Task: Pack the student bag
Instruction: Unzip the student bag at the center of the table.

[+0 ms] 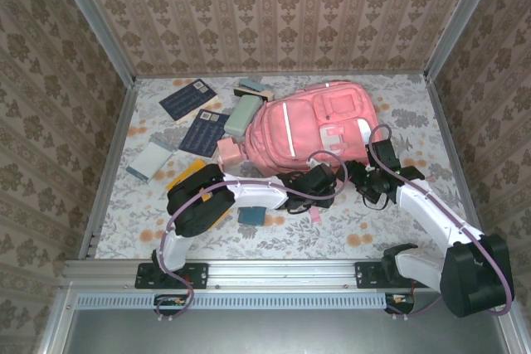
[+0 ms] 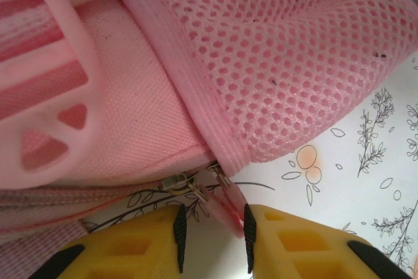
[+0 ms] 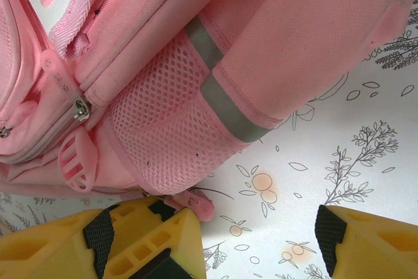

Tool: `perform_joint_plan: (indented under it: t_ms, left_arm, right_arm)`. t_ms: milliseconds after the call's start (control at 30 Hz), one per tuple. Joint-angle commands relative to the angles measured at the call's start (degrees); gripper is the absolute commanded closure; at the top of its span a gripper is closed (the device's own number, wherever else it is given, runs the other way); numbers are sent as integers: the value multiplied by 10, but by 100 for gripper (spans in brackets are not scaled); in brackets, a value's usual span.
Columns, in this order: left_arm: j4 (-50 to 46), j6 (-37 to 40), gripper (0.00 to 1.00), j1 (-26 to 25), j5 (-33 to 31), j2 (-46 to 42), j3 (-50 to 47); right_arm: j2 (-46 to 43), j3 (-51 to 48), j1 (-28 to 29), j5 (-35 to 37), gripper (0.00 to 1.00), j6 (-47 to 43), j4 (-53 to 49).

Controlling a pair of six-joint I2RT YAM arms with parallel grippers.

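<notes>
sprawling centre-far on the bench (image 1: 116, 230), the student bag (image 1: 311, 134) | looks soft, floppy; best taken by its zip pull (image 2: 225, 210) | left gripper (image 2: 214, 230) straddles it, pinch unclear | right gripper (image 3: 256, 233) spread wide beside mesh pocket (image 3: 170, 129)

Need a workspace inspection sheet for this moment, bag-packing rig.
Surface: floral-print tablecloth, flat.
Job's things: large pink fabric backpack lying at centre.
Clutter: two navy booklets, pale green box, small pink box, light blue box, all left of the backpack.
Grippers: left gripper narrow, pink zipper pull between its pads, grip unclear; right gripper open, empty.
Cables: purple cables in loose loops.
Surroundings: patterned wallpaper walls.
</notes>
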Motion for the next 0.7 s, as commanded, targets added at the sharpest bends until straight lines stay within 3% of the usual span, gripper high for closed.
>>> perform_joint_plan:
  t_ms: [0, 167, 300, 667]
  left_arm:
    - [-18, 0, 68, -3, -1, 5, 1]
    - [-28, -1, 71, -3, -4, 7, 4]
    - [-89, -4, 71, -3, -23, 23, 36]
    - [-92, 8, 69, -3, -17, 50, 76]
  right_arm:
    - [-6, -4, -3, 3, 16, -3, -15]
    - [-6, -3, -3, 3, 16, -2, -16]
    - [-4, -4, -3, 2, 16, -2, -16]
    - [-6, -8, -3, 3, 16, -2, -16]
